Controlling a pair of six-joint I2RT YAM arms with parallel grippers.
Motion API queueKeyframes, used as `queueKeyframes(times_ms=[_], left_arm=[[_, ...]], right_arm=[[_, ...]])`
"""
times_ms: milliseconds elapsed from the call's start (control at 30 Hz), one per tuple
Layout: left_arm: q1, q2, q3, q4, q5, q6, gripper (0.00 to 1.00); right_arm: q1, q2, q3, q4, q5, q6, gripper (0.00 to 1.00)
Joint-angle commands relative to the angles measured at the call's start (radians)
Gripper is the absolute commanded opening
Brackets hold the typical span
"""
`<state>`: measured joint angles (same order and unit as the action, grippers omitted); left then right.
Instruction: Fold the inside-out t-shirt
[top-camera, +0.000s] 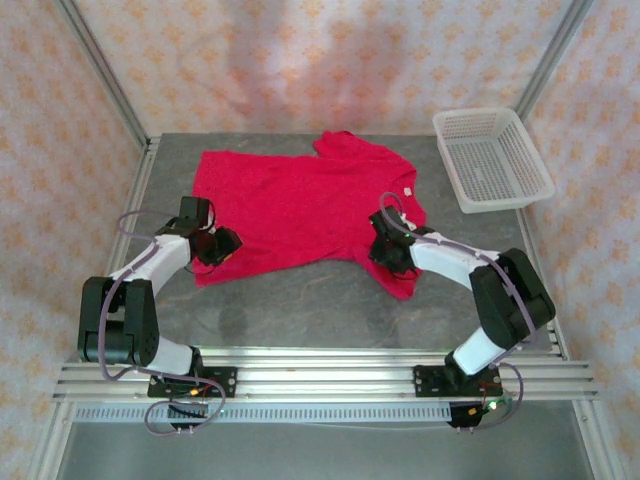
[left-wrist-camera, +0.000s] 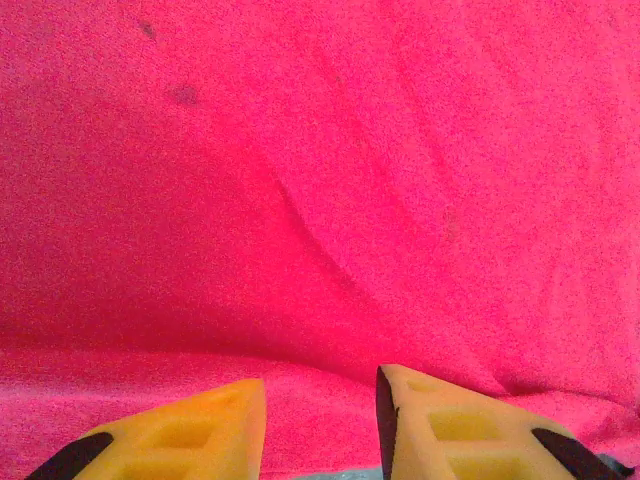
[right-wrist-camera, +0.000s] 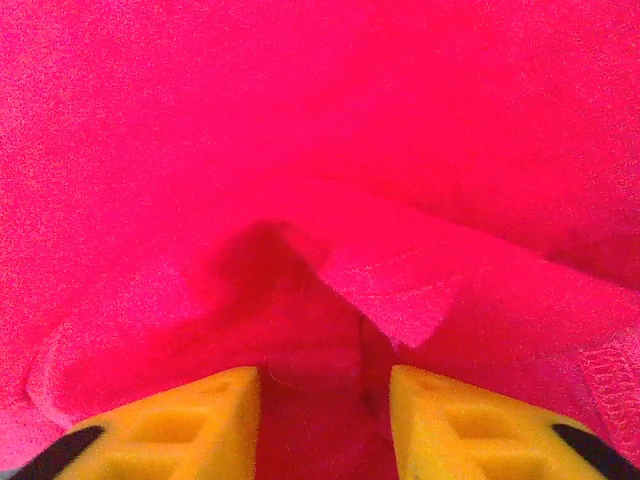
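At the t-shirt's near edge, the left gripper (left-wrist-camera: 322, 385) straddles the hem corner with its jaws a little apart, a sliver of table (top-camera: 300, 300) showing between them. The right gripper (right-wrist-camera: 325, 372) sits at the near sleeve with bunched cloth filling its gap, and I cannot tell whether it pinches. Both seem placed to lift that edge and fold it away. The inside-out t-shirt (top-camera: 300, 210) lies spread flat. Its pale tag (top-camera: 407, 192) is too small to read. Beyond its far right corner stands a white basket (top-camera: 478, 113), unmarked.

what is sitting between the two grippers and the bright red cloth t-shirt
Nothing visible. The left gripper and right gripper are both at the near edge of the bright red cloth t-shirt, with red cloth right at their fingertips.
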<state>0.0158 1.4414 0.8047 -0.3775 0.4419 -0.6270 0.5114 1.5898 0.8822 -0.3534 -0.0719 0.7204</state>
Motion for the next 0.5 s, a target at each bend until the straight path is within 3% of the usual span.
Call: queueKeyframes(times_ms=[0,200,467], left_arm=[[0.01,-0.024,-0.001,-0.024,0.011,0.018,0.35],[0.01,-0.018,-0.001,-0.023,0.012,0.018,0.34],[0.012,-0.006,0.004,-0.018,0.008,0.015,0.33]], right_arm=[[-0.007,0.021,0.035,0.011,0.043,-0.015,0.27],[-0.007,0.01,0.058,-0.018,0.05,-0.034,0.02],[-0.001,-0.071,0.079,-0.111,0.054,-0.061,0.0]])
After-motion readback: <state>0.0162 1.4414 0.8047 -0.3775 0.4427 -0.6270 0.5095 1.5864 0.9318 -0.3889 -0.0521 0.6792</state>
